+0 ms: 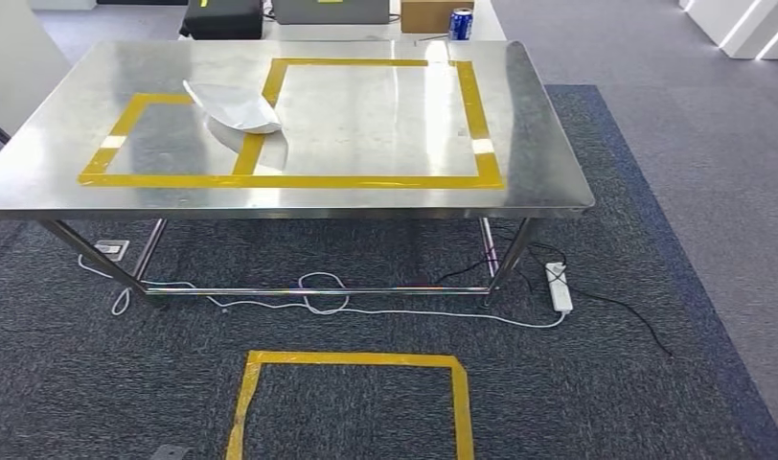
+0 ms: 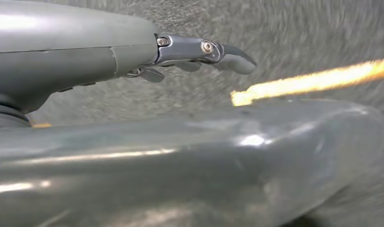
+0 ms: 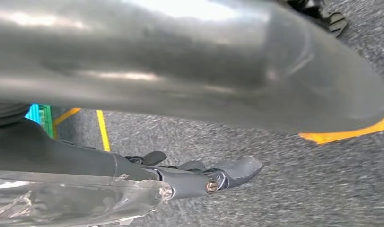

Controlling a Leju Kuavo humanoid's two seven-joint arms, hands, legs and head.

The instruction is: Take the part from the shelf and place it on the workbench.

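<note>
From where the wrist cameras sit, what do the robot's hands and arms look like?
The left hand has a smooth grey cover, a thick grey thumb, and darker metal fingers joined with small silver screws. The right hand matches it: dark grey cover, dark fingers, one brass-coloured screw. Both views show a glossy grey rounded shell alongside.

floor tape square [image 1: 352, 402]: near side cut off by picture's edge
carpet [image 2: 299, 33]: motion-blurred in left wrist view
blue can [image 1: 460, 23]: label too small to read
</note>
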